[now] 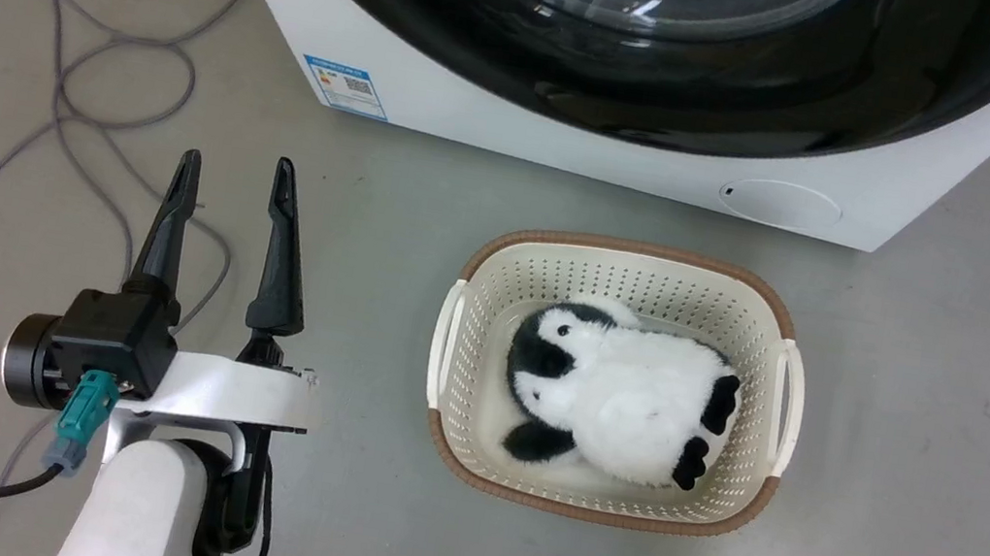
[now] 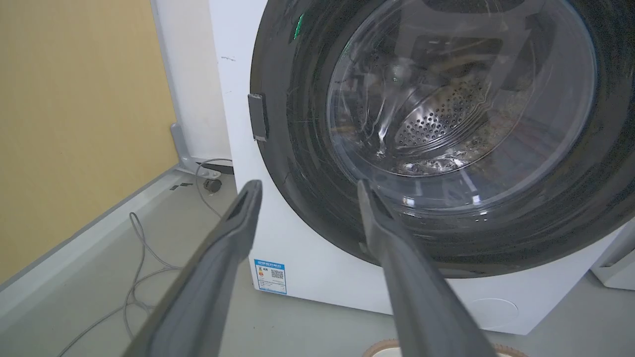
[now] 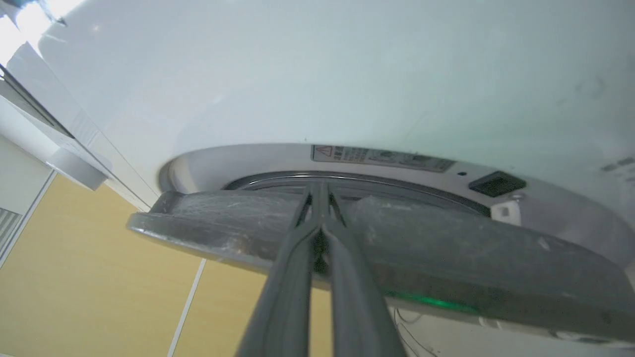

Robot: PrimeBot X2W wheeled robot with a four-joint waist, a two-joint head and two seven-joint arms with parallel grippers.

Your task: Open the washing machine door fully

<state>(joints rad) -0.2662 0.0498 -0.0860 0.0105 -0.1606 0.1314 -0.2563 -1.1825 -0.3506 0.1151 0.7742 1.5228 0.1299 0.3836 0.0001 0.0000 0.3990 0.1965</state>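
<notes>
Jaws of the left gripper (image 1: 237,164) stood spread and empty above the floor (image 1: 908,536), short of the washing machine (image 1: 527,131). Those of the right gripper (image 3: 321,191) were pressed together, nothing seen between them, tips laid across the rim of the washing machine door (image 3: 446,248). Whether they touched it could not be told.

That view caught the door edge-on and slightly ajar. Behind it sat a warning label (image 3: 382,155) with a red triangle, its print too small to read. The left wrist view met the door face-on, the drum (image 2: 436,119) dim behind reflections. The blue label (image 2: 270,276) bore a square code; its writing was illegible.

The head view cut the door off above. A basket (image 1: 636,250) holding a penguin plush (image 1: 625,396) sat before the machine.
</notes>
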